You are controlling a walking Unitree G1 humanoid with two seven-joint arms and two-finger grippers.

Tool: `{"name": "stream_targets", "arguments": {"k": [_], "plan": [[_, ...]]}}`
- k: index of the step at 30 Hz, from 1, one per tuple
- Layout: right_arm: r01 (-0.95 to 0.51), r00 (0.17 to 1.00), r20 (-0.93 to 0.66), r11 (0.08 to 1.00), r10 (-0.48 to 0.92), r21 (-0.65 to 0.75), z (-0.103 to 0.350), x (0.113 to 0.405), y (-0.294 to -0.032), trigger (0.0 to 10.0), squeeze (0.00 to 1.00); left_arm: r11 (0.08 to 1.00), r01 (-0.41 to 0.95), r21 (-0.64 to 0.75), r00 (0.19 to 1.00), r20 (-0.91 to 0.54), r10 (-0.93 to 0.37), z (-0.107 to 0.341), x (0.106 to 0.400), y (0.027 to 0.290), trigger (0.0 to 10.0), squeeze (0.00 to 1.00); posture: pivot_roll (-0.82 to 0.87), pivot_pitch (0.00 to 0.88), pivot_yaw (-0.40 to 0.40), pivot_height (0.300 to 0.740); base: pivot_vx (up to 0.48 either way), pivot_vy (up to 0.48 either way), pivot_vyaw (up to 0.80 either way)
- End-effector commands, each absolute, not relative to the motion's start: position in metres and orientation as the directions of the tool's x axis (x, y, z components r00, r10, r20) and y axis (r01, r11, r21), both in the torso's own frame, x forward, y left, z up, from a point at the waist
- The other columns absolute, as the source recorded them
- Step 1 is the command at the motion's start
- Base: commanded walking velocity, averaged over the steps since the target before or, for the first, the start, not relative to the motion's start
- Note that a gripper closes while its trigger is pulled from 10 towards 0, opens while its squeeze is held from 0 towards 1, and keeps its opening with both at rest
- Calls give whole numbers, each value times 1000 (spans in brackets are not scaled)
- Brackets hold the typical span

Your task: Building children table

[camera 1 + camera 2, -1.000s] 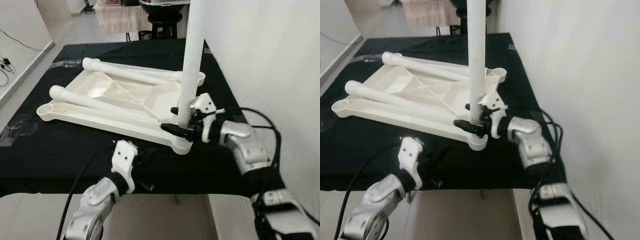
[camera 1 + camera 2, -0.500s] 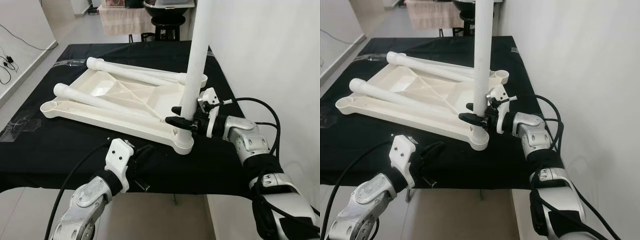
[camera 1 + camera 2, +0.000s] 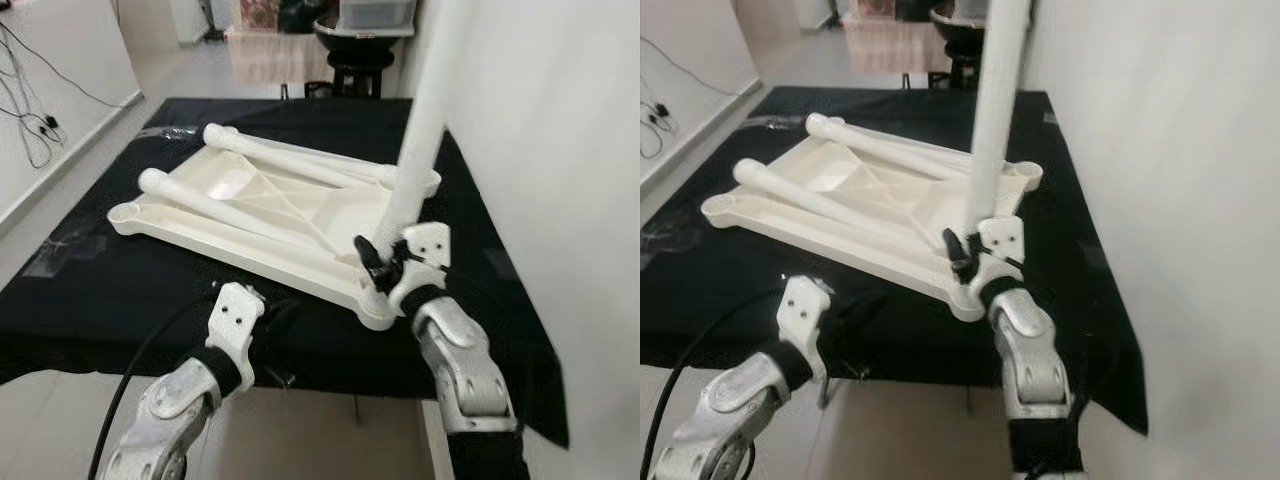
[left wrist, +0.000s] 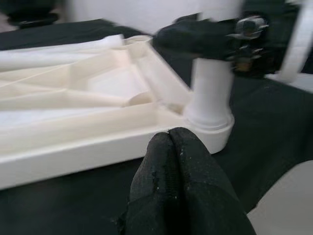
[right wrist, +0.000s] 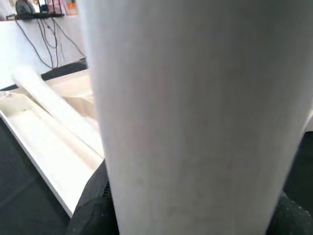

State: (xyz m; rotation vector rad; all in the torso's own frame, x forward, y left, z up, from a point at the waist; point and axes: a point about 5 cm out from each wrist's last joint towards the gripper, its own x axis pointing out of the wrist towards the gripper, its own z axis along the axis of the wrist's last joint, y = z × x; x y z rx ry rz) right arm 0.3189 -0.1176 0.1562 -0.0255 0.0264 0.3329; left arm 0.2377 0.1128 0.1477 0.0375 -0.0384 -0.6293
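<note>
A white children's tabletop (image 3: pixel 196 243) lies upside down on the black-covered table (image 3: pixel 90 300). One white leg (image 3: pixel 420 130) stands upright in its near right corner socket (image 3: pixel 376 310). My right gripper (image 3: pixel 380 262) is shut on this leg just above the socket; the right wrist view has the leg (image 5: pixel 195 117) pressed close between the dark fingers. Three more legs (image 3: pixel 290 158) (image 3: pixel 225 207) lie across the tabletop. My left gripper (image 4: pixel 170 147) is shut and empty, low at the table's front edge, a little short of the tabletop's rim (image 4: pixel 73 152).
A white wall (image 3: pixel 560 150) runs close along the table's right side. Behind the table stand a dark stool (image 3: pixel 355 65) and a cloth-draped piece (image 3: pixel 270 55). Cables (image 3: pixel 35 125) hang on the wall at the left.
The camera has shifted. My right arm has swung from the leg's right side round to its near side, still holding it. The left gripper stays by the front edge.
</note>
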Motion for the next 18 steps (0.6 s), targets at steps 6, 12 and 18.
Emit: {"name": "stream_targets", "arguments": {"k": [6, 12, 18], "plan": [[-302, 938, -170, 953, 301, 18, 129, 334, -122, 10000, 0, 830, 558, 12, 830, -7, -558, 137, 240, 113, 10000, 0, -1, 73, -5, 740, 0, 0, 0], [-618, 784, -27, 784, 620, 55, 164, 351, -109, 10000, 0, 826, 563, 7, 826, -1, -563, 137, 242, 109, 10000, 0, -5, 63, -6, 740, 0, 0, 0], [-879, 476, -81, 473, 876, -59, 186, 349, -107, 10000, 0, 828, 561, 9, 828, 4, -561, 137, 244, 107, 10000, 0, 3, 53, -10, 740, 0, 0, 0]]}}
